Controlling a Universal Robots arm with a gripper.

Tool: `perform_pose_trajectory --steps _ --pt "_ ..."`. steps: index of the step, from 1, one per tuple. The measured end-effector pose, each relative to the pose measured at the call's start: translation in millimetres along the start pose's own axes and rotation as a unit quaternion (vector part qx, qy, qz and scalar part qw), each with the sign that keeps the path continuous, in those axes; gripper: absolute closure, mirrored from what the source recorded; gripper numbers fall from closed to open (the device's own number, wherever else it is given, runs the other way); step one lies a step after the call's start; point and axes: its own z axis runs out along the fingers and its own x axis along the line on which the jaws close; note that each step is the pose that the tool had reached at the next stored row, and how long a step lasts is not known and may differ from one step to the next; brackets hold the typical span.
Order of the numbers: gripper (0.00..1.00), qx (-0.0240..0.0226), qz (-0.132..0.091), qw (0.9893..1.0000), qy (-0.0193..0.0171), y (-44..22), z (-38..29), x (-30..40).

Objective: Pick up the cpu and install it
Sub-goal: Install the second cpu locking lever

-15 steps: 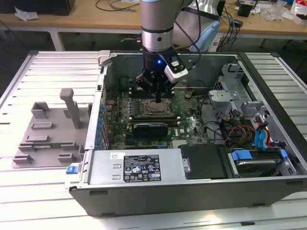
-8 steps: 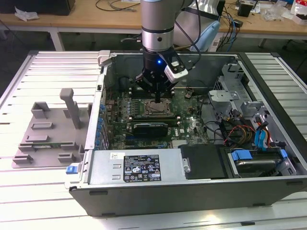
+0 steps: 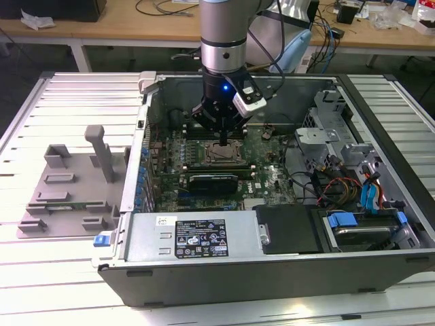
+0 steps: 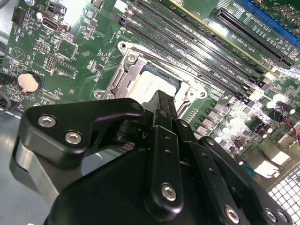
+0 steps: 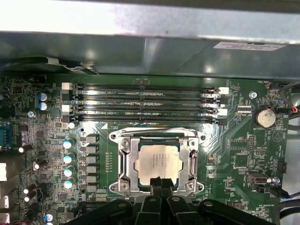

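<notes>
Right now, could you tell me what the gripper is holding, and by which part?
Nothing: the gripper sits at one edge of the cpu in its socket; a grip isn't visible.

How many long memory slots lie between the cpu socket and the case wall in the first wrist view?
4 memory slots, in parallel rows between the socket frame holding the cpu and the case wall.
</notes>
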Motion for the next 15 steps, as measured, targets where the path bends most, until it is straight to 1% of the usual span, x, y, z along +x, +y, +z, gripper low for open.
perform_pose_trajectory --steps 2,5,7,11,13,14,15 --pt "0.89 -0.0001 0.000 1.0000 0.0000 0.0 -0.3 -0.1" --pt "0.89 0.0000 0.000 1.0000 0.0000 -0.6 -7.2 -0.4" --pt "0.89 0.0000 0.000 1.0000 0.0000 -0.8 -9.3 -0.6" --pt "0.89 0.0010 0.000 1.0000 0.0001 -1.7 -20.3 -1.2" --pt "0.89 0.0016 0.000 1.0000 0.0001 -2.4 -28.3 -1.7" --pt "0.89 0.0017 0.000 1.0000 0.0000 -2.6 -30.4 -1.8" --pt "0.89 0.0016 0.000 1.0000 0.0000 -2.6 -30.4 -1.8"
